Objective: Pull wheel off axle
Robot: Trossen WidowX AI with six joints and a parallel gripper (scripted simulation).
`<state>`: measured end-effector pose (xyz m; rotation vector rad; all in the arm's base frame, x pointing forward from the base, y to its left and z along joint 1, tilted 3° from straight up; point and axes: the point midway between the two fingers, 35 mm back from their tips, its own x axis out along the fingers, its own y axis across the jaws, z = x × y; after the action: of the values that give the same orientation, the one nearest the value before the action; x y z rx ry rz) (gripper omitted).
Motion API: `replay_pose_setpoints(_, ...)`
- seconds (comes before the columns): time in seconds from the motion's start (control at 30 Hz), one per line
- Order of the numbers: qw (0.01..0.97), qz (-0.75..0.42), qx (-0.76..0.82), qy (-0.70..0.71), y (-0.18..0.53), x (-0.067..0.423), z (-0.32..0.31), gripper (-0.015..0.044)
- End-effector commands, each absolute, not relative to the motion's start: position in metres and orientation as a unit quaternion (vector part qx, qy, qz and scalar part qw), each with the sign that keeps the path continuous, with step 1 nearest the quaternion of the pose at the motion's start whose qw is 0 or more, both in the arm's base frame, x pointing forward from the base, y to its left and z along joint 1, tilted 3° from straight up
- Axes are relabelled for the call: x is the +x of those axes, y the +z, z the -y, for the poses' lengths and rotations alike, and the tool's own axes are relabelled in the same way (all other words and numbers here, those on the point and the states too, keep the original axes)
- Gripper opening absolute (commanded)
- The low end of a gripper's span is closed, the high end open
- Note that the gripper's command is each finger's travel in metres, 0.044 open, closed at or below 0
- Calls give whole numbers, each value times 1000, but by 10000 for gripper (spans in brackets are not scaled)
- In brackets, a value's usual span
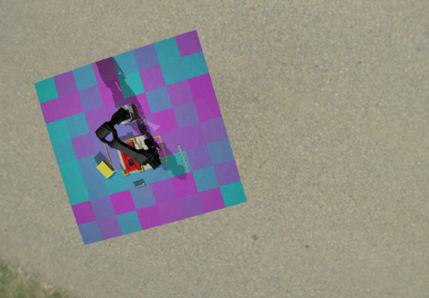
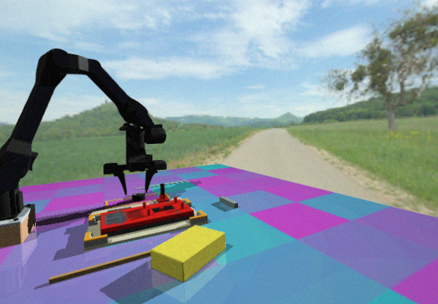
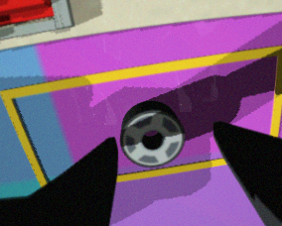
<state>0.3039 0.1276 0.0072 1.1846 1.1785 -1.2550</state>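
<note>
The wheel, black with a grey hub, lies flat on the table inside the yellow marked rectangle, close to its far line. My gripper is open and hangs just above the wheel. One finger is on each side and neither touches it. The upright black axle stands bare on the red chassis just to the right of the wheel. In the overhead view my arm hides the wheel.
A yellow block and a wooden stick lie in front of the chassis fixture. A small grey block lies to the right. A thin grey rod lies beyond the marked area. The arm's base stands at the left.
</note>
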Motion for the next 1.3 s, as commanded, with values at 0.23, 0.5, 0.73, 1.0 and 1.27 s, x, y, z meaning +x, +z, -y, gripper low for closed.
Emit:
replay_pose_setpoints(0.23, 506, -485, 499, -510, 49, 305, -129, 353)
replay_pose_setpoints(0.5, 505, -485, 498, -511, 86, 255, -110, 440)
replay_pose_setpoints(0.73, 505, -486, 498, -511, 100, 225, -98, 440)
replay_pose_setpoints(1.0, 505, -486, 498, -511, 100, 225, -98, 440)
replay_pose_setpoints(1.27, 505, -486, 498, -511, 100, 225, -98, 440)
